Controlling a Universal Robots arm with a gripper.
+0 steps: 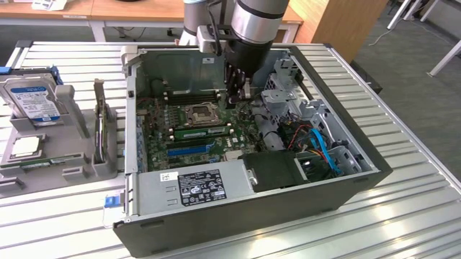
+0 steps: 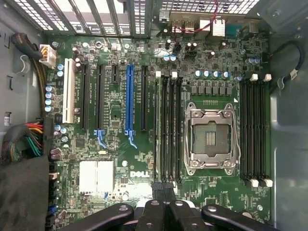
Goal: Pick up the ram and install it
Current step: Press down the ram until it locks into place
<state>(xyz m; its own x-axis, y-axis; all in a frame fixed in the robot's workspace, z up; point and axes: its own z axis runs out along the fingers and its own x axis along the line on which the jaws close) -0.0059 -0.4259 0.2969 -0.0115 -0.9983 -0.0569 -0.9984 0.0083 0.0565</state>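
The ram (image 1: pixel 203 131) is a long green stick standing in a slot of the motherboard (image 1: pixel 238 143), just beside the empty CPU socket (image 1: pixel 198 114). In the wrist view the ram (image 2: pixel 158 130) is seen edge-on in the slot nearest the black and blue expansion slots. My gripper (image 1: pixel 240 99) hangs inside the open computer case, over the board near the socket. Its fingers are shut with nothing between them. In the wrist view the gripper (image 2: pixel 163 189) sits at one end of that slot group. Whether it touches the stick I cannot tell.
The case walls (image 1: pixel 346 178), a power supply (image 1: pixel 202 186), a metal drive cage (image 1: pixel 288 100) and blue cables (image 1: pixel 325 154) crowd the board. On the exterior view's left a grey holder (image 1: pixel 79 172) carries a hard drive (image 1: pixel 32 100), a processor (image 1: pixel 25 145) and an upright card (image 1: pixel 101 121).
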